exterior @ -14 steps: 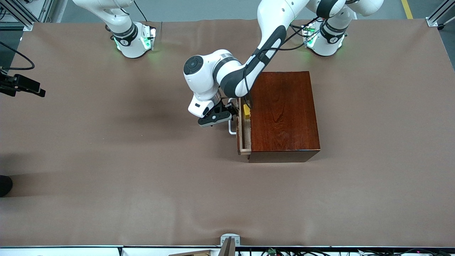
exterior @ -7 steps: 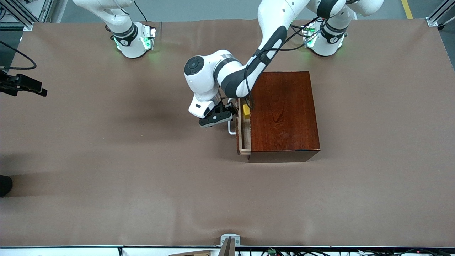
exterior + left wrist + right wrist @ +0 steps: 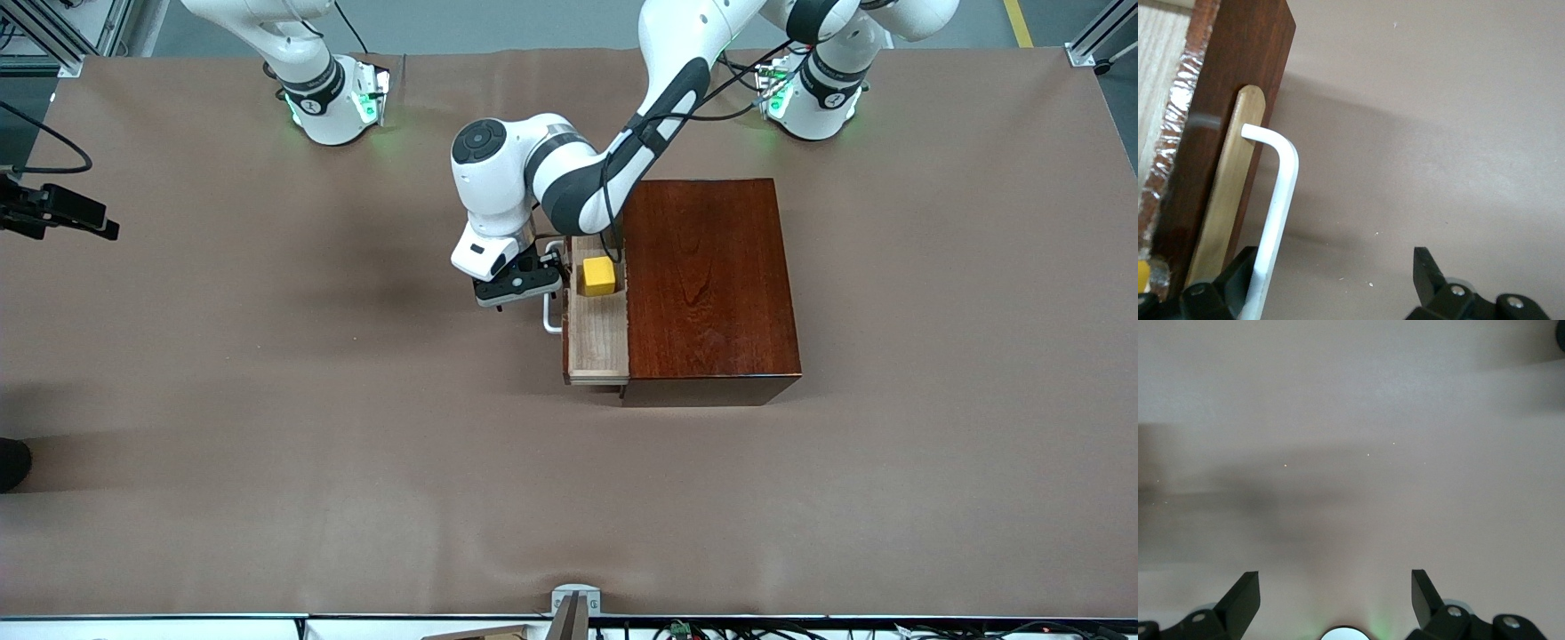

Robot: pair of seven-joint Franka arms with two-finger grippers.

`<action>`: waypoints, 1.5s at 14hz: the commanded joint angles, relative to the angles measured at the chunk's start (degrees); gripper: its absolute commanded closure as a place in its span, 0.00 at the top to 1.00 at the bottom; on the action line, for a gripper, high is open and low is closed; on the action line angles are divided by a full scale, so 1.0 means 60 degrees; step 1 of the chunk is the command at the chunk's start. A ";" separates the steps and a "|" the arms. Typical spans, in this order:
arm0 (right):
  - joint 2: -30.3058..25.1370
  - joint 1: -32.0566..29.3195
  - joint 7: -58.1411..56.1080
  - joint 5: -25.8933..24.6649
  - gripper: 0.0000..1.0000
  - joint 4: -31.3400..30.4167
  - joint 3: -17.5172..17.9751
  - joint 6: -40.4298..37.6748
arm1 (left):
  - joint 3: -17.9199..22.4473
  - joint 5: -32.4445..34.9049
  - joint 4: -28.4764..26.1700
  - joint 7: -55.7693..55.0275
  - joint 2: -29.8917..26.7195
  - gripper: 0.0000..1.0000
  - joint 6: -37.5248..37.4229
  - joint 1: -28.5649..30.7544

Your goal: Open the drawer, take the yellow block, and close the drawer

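Observation:
The dark reddish-brown box (image 3: 711,276) stands mid-table, with its drawer (image 3: 596,342) pulled partly out toward the right arm's end. The yellow block (image 3: 598,277) rests on the drawer's pale floor. My left gripper (image 3: 518,286) is at the white loop handle (image 3: 552,316). In the left wrist view the handle (image 3: 1281,193) stands off the drawer front (image 3: 1238,100) and lies against one finger (image 3: 1238,273) of the open left gripper (image 3: 1336,267). My right gripper (image 3: 1335,583) hangs open over bare table, with nothing between its fingers. The right arm waits.
A black device (image 3: 58,213) juts in at the table edge at the right arm's end. A small grey mount (image 3: 573,604) sits at the table edge nearest the front camera. Brown cloth (image 3: 356,444) covers the table.
The drawer has slid farther out toward the right arm's end, and my left gripper has moved with the handle. The yellow block now shows fully.

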 commanded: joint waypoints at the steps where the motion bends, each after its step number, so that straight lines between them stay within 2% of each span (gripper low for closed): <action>1: 0.0080 0.0015 -0.0042 -0.0062 1.00 0.0195 0.0011 -0.0137 | -0.0070 -0.0186 0.0820 -0.0200 0.0512 1.00 0.0501 -0.0039; 10: 0.0124 0.0015 0.0104 0.0040 1.00 0.0209 0.0011 -0.0123 | -0.0070 -0.0464 0.0894 -0.0683 0.0497 1.00 0.1100 -0.0039; 16: 0.0109 0.0248 0.1755 0.0392 1.00 0.0180 0.0070 -0.0152 | -0.0055 -0.0464 0.0864 -0.0625 0.0336 1.00 0.0853 -0.0025; 19: 0.0109 0.0352 0.3175 0.0626 1.00 0.0136 0.0274 -0.0283 | 0.0003 -0.0464 0.0864 -0.0582 -0.0087 1.00 0.0386 0.0092; 21: 0.0109 0.0381 0.3531 0.0787 1.00 0.0136 0.0377 -0.0299 | 0.0062 -0.0450 0.0821 -0.0508 -0.0773 1.00 -0.0214 0.0340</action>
